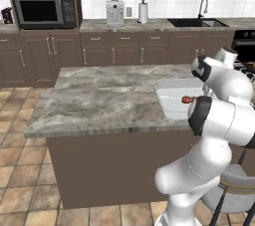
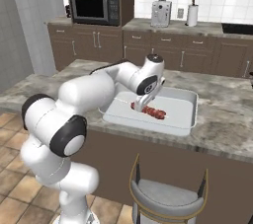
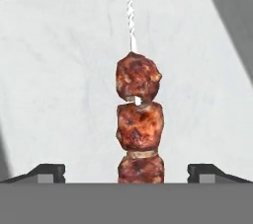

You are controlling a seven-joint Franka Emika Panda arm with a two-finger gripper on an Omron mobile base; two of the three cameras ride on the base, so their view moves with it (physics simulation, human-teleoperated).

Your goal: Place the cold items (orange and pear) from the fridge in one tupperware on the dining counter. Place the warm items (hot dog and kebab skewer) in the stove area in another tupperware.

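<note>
The gripper (image 3: 126,171) is standing wide apart, its two dark finger tips (image 3: 48,171) showing at either side of the hand view with the kebab skewer (image 3: 139,119) lying between them and touching neither. The skewer is resting flat on the pale floor of the tupperware (image 3: 59,70), its browned meat chunks lined up in a row and its thin metal pin running on past the last chunk toward the far wall of the container.

In the right base view the hand (image 2: 143,100) is hanging just above the skewer (image 2: 150,112), which is lying near the middle of the white, shallow, rectangular tupperware (image 2: 185,114). The container is sitting on the grey marbled dining counter (image 2: 227,119), near the edge closest to the robot. From the left base view the arm is covering much of the tupperware (image 1: 167,95), and one reddish end of the skewer (image 1: 187,100) is peeking out beside the forearm.

A round-backed stool (image 2: 165,196) is standing in front of the counter. Along the back wall a microwave (image 1: 44,9), a coffee machine (image 1: 114,12), a paper towel roll (image 1: 143,12) and a sink (image 1: 196,22) are lining the dark cabinets.
</note>
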